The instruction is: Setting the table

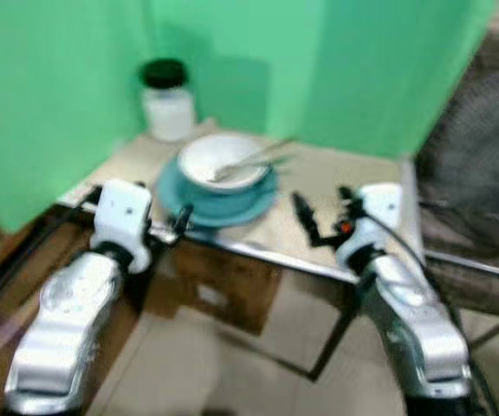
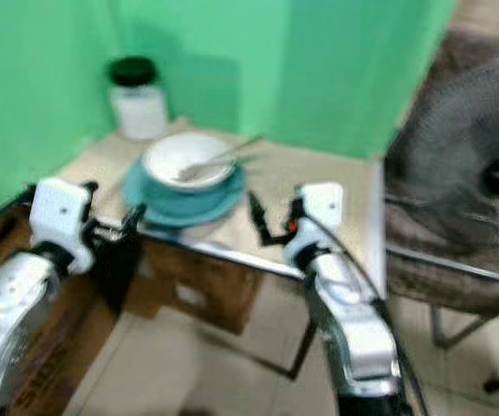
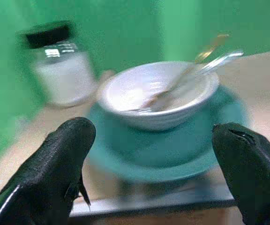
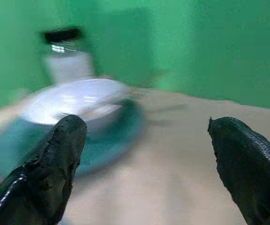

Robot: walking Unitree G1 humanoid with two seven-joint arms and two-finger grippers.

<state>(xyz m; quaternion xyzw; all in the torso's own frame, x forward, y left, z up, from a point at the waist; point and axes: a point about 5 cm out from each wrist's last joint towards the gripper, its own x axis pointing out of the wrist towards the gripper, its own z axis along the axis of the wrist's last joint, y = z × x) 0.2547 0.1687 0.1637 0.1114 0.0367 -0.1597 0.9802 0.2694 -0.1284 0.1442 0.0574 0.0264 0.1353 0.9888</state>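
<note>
White bowl [image 1: 223,161] on teal plate [image 1: 254,205] (cutlery [image 1: 254,159] inside)

both silver arms reach forward; left tool [image 3: 151,173] and right tool [image 4: 146,164] hold their fingers spread wide.

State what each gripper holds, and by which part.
Nothing is held: the left gripper and the right gripper are both open and empty.
</note>
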